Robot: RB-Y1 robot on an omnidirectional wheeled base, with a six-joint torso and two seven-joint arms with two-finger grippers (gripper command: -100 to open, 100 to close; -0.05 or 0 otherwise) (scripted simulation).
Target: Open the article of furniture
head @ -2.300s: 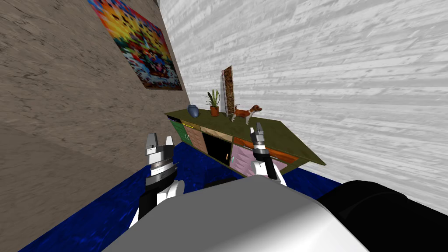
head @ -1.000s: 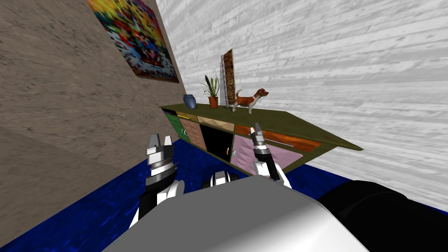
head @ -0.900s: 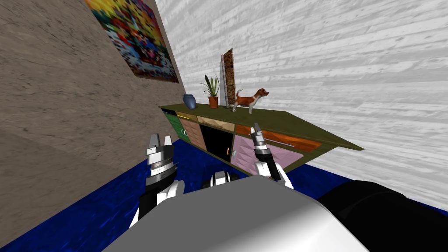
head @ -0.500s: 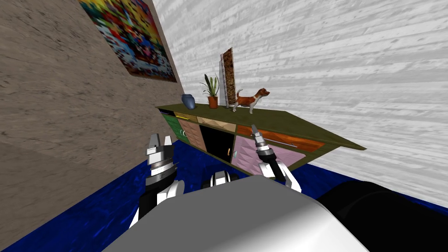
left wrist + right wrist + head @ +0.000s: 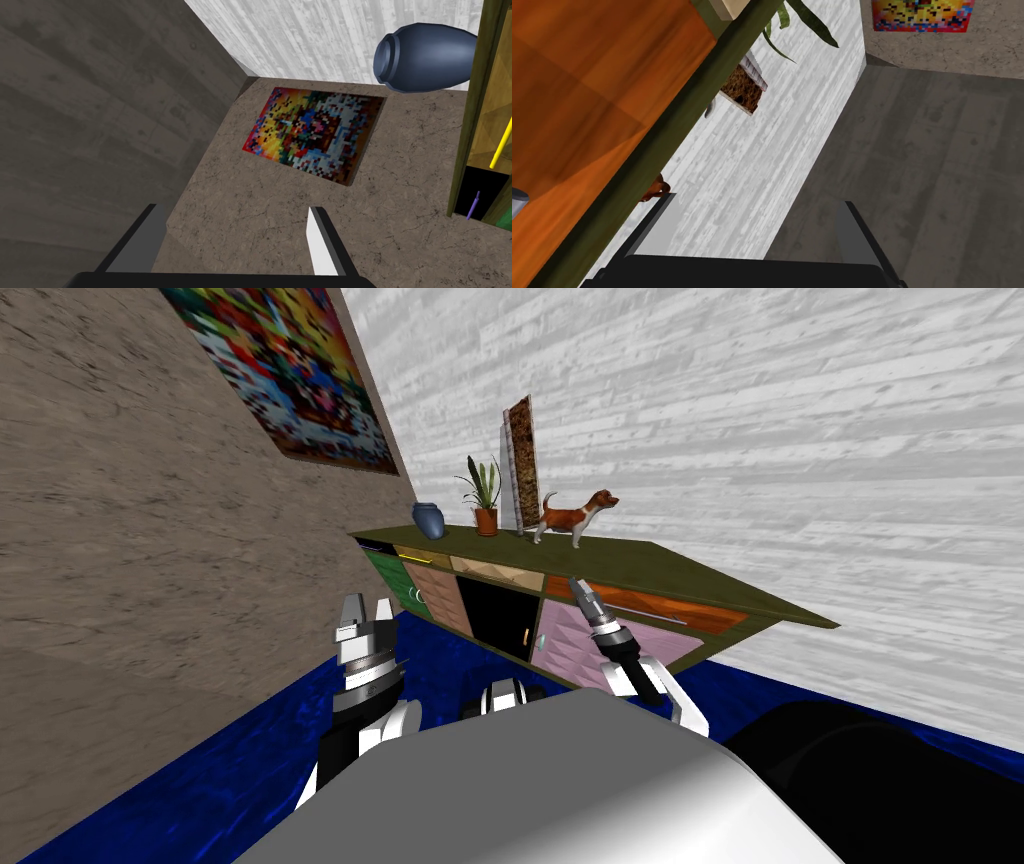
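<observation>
Sideboard with olive top and multicoloured fronts (image 5: 660, 563) stands far, against white wall. Right gripper (image 5: 578, 586) is nearer, fingers spread, just before orange drawer front (image 5: 715, 616). Its grey bar handle (image 5: 650, 610) runs left-right, rightward of fingertips. Left gripper (image 5: 366, 606) spread, idle.

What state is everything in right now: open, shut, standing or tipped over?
Orange drawer: shut.
Pink door: shut.
Left gripper: open, empty.
Right gripper: open, empty, beside the orange drawer.
Dog figurine: upright on the sideboard.
Vase: upright.
Potted plant: upright.
</observation>
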